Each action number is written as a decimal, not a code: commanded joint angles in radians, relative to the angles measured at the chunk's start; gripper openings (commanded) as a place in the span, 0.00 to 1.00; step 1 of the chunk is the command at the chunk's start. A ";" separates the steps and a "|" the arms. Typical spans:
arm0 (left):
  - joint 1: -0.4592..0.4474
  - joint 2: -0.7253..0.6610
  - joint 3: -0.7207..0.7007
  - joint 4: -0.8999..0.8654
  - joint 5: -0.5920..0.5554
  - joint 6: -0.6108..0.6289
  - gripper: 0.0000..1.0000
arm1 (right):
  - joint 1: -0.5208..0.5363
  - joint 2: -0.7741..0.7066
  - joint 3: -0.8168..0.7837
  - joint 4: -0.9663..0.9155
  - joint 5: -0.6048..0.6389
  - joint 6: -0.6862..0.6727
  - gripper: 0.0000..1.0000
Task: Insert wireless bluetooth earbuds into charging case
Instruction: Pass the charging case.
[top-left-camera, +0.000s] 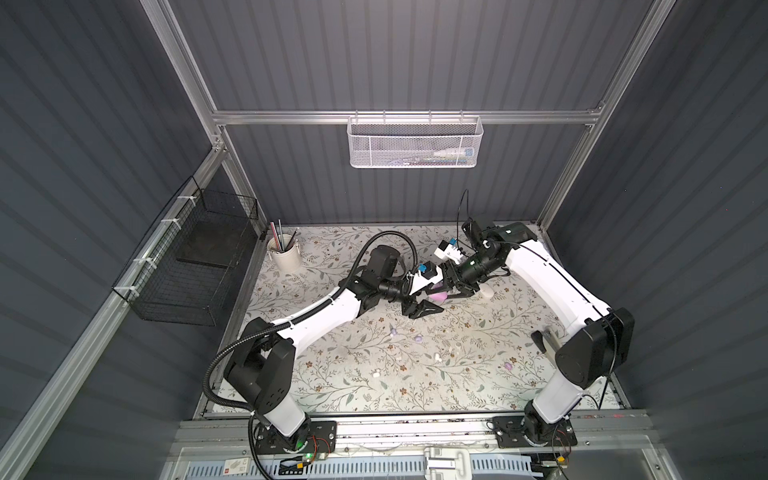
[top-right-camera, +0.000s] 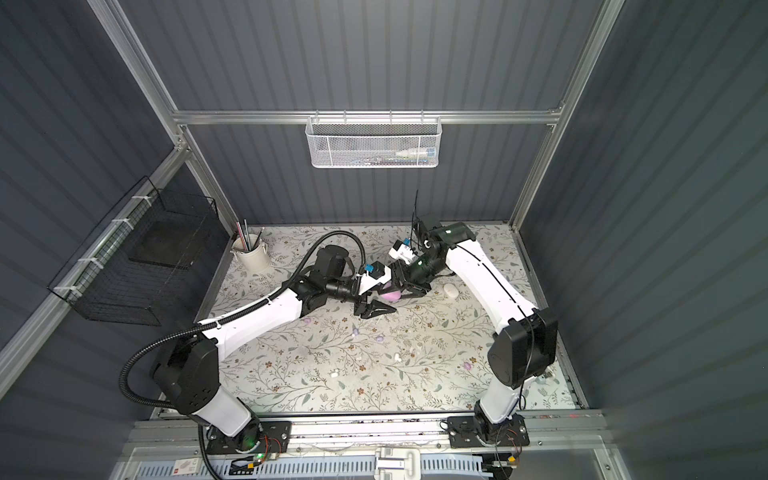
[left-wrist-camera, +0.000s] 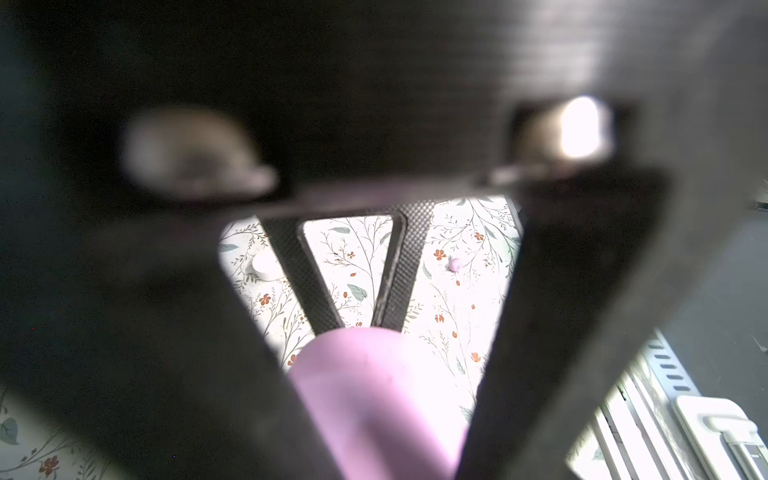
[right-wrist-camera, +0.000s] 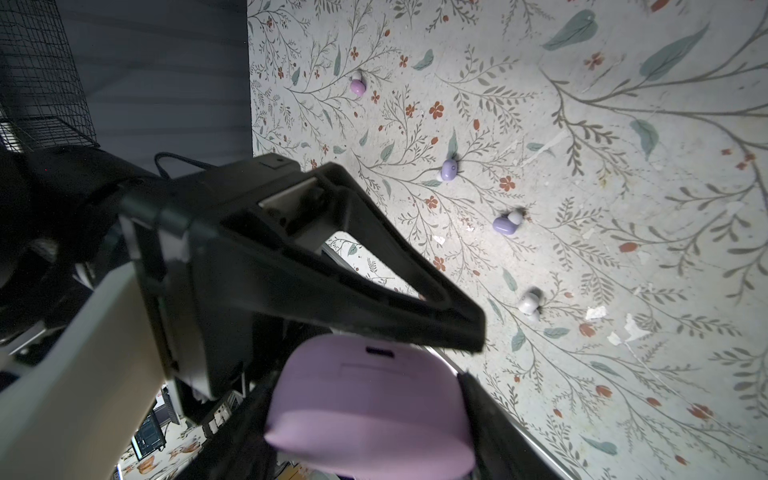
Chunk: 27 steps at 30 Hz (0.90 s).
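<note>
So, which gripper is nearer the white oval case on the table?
Right. The right gripper sits just beside the white oval case; the left gripper is farther, on the far side of the pink case.

Pink case (top-right-camera: 392, 296) between right fingers (top-right-camera: 417, 290)

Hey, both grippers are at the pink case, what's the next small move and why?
Probably close the left gripper onto the pink case to help open it: its jaws straddle the case, the right gripper grips it, it looks closed, and the earbuds lie loose on the table covering.
</note>
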 joint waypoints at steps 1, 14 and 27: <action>-0.008 0.007 0.034 -0.014 0.023 0.017 0.65 | 0.006 0.005 0.018 -0.012 -0.026 0.001 0.56; -0.009 -0.020 0.011 0.028 0.005 0.005 0.50 | 0.007 0.006 0.003 -0.007 -0.024 0.013 0.56; -0.010 -0.030 -0.001 0.023 0.015 0.002 0.40 | 0.007 -0.001 -0.019 0.003 -0.024 0.028 0.58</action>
